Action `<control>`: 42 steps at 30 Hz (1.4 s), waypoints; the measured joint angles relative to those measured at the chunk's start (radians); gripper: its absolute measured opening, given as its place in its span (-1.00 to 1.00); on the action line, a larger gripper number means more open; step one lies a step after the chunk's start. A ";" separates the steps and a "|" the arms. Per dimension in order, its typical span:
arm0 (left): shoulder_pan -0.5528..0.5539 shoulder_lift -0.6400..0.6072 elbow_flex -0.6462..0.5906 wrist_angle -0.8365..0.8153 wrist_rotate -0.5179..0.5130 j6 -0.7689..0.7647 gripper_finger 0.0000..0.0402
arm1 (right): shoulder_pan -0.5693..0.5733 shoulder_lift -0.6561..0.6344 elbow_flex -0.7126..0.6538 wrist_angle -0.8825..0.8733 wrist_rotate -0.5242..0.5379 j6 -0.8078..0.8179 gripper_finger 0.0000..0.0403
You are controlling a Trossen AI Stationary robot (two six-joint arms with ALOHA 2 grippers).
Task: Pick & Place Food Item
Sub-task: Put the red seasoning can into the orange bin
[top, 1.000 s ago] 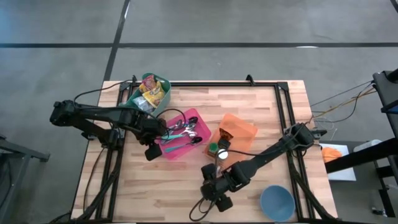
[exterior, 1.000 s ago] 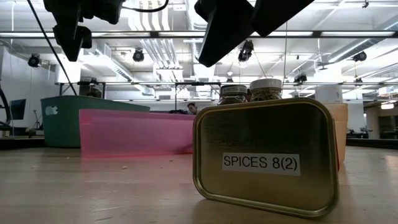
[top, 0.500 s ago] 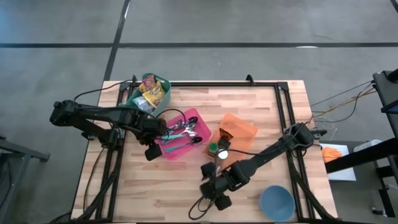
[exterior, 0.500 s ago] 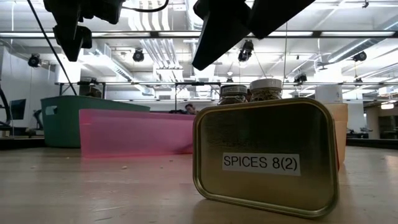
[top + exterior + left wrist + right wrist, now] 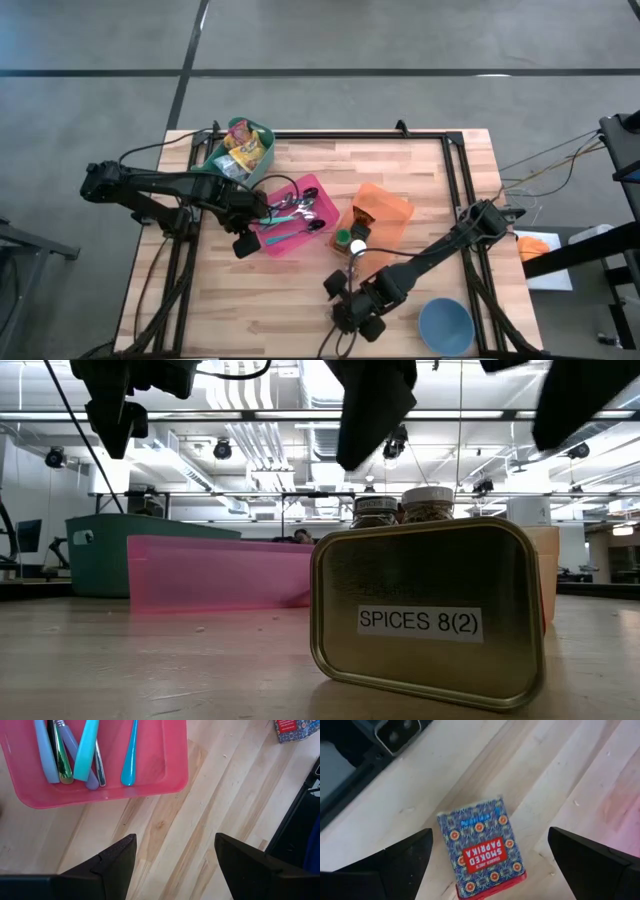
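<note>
A flat rectangular spice tin (image 5: 482,850) lies face up on the bare planks of the light wooden table (image 5: 410,795), untouched. Its lid is patterned in blue with small orange-and-white rosettes, and a red label in the middle reads SMOKED PAPRIKA in white letters. One short end shows a red edge. The tin lies askew to the run of the planks, just beside the table's edge.
</note>
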 joint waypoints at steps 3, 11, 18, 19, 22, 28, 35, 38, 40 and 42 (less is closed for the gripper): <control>0.000 0.000 0.000 0.000 0.000 0.000 0.36 | 0.000 0.000 -0.025 0.001 0.000 -0.009 0.93; 0.000 0.000 0.000 0.001 0.000 -0.023 0.36 | -0.007 0.000 -0.093 0.066 0.002 -0.079 0.93; 0.000 0.000 0.000 0.005 0.000 -0.023 0.36 | -0.020 0.000 -0.136 0.103 -0.004 -0.110 0.93; 0.000 0.000 0.000 0.005 0.000 -0.023 0.36 | -0.022 0.000 -0.137 0.105 -0.004 -0.110 0.93; 0.000 0.000 0.000 0.005 0.000 -0.023 0.36 | -0.026 0.000 -0.139 0.114 -0.006 -0.114 0.93; 0.000 0.000 0.000 0.008 0.000 -0.024 0.36 | -0.041 0.000 -0.171 0.158 -0.066 -0.113 0.93; 0.000 0.000 0.000 0.008 0.000 -0.026 0.36 | -0.047 0.000 -0.190 0.176 -0.078 -0.114 0.93; 0.000 0.000 0.000 0.011 0.000 -0.026 0.36 | -0.047 0.000 -0.196 0.180 -0.083 -0.136 0.89; 0.000 0.000 0.000 0.012 0.000 -0.026 0.36 | -0.047 0.000 -0.199 0.181 -0.083 -0.136 0.80; 0.000 0.000 0.000 0.012 0.000 -0.026 0.36 | -0.047 0.000 -0.202 0.180 -0.083 -0.136 0.64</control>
